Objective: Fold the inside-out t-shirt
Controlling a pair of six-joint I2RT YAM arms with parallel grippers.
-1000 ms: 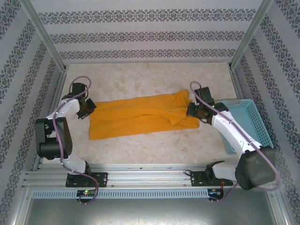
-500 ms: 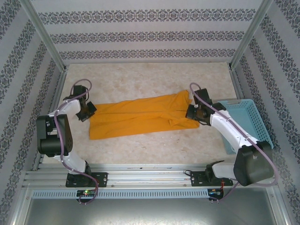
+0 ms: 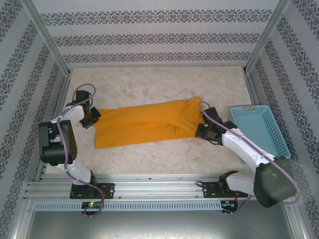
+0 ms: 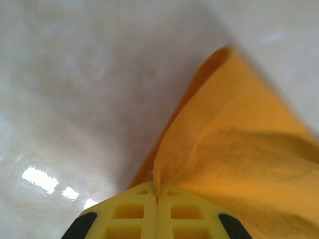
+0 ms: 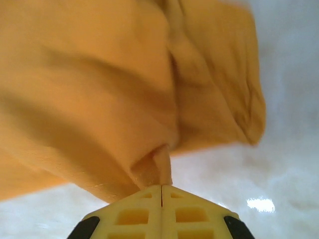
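Gripping t-shirt [image 3: 144, 124], right pincer [image 3: 200, 130] nearer than before.

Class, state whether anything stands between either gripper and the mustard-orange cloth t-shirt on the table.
Nothing visible does. The left gripper is shut on the mustard-orange cloth t-shirt at its left end, and the right gripper is shut on its right end, with cloth pinched directly in each.

The t-shirt [image 3: 144, 124] is matt, softly creased cloth; the counter [image 3: 149, 87] smooth, glossy, marbled, catching glare; the basket [image 3: 259, 129] light-blue plastic.
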